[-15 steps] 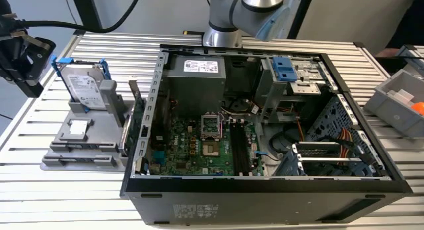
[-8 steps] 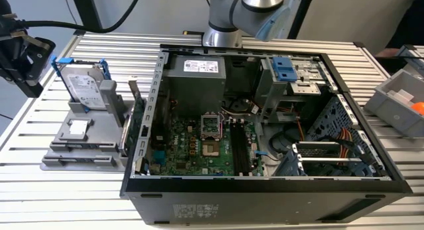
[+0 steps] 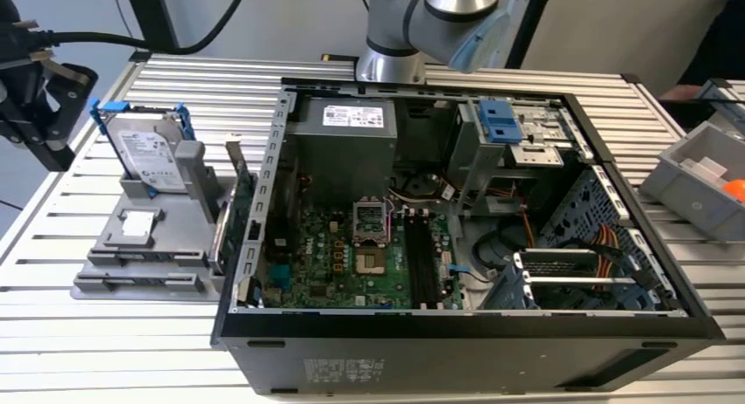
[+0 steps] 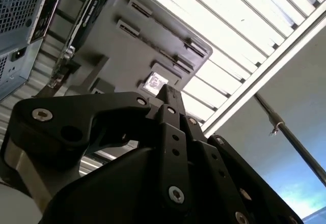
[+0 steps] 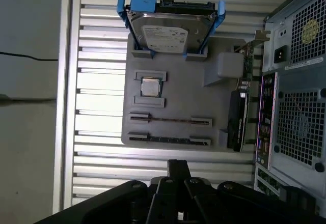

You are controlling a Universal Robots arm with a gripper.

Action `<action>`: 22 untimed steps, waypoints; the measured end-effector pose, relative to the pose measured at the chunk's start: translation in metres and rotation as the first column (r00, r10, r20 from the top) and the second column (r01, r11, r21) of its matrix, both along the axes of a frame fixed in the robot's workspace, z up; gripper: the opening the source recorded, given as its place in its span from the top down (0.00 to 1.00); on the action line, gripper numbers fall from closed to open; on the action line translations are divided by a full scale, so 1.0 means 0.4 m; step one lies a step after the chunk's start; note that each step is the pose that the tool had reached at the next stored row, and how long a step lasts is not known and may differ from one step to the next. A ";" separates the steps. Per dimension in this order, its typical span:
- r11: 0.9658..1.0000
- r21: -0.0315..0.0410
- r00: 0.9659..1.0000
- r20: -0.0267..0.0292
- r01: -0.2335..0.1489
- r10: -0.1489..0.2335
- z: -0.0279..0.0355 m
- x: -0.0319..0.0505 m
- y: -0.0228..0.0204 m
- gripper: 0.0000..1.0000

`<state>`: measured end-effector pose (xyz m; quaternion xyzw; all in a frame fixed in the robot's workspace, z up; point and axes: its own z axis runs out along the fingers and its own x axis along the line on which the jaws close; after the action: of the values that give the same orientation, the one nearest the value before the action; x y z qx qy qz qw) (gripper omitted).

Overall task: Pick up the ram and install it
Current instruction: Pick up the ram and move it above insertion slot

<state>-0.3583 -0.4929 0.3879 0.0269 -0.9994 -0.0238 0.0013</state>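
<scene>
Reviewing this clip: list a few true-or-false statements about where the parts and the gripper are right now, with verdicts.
1. The computer case lies open, motherboard exposed. True.
2. The hard drive is mounted inside the case. False: the hard drive stands upright in the gray holder beside the case.
3. The gripper carries the ram. False: the ram rests in a holder slot, apart from the gripper.
4. The expansion card stands at the holder's edge nearest the case. True.
</scene>
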 end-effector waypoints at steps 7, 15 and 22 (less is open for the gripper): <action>0.997 0.000 0.997 0.000 -0.083 0.083 0.000 0.000 0.000 1.00; 0.994 0.000 0.994 0.000 -0.113 0.113 0.000 0.000 0.000 1.00; 0.993 0.000 0.993 0.000 -0.117 0.117 0.000 0.000 0.000 1.00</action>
<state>-0.3583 -0.4929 0.3879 0.0856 -0.9960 -0.0236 0.0027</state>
